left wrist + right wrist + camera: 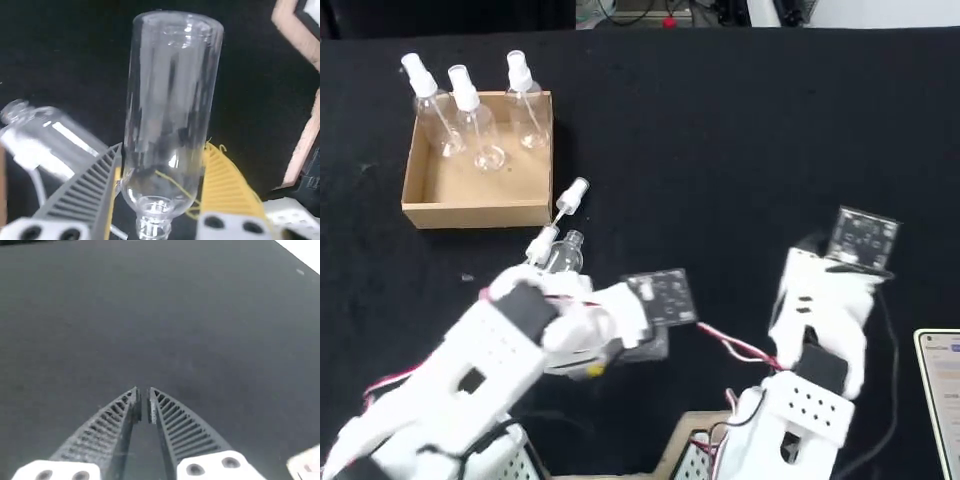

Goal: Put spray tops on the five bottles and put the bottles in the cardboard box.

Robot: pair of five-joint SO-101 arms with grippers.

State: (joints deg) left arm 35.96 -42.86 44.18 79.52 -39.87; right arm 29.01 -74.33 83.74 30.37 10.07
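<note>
A clear, capless bottle (172,100) is clamped between the grey and yellow fingers of the left gripper (164,150), neck toward the wrist. A second bottle (50,137), tilted, sits just beside it. A loose spray top (573,193) lies near the box (475,213), where three capped bottles (470,115) stand along the far wall. The right gripper (143,395) hovers over the black table (150,315), closed and empty.

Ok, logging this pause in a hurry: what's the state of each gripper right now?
Left gripper: closed on a clear bottle.
Right gripper: closed, holding nothing.
</note>
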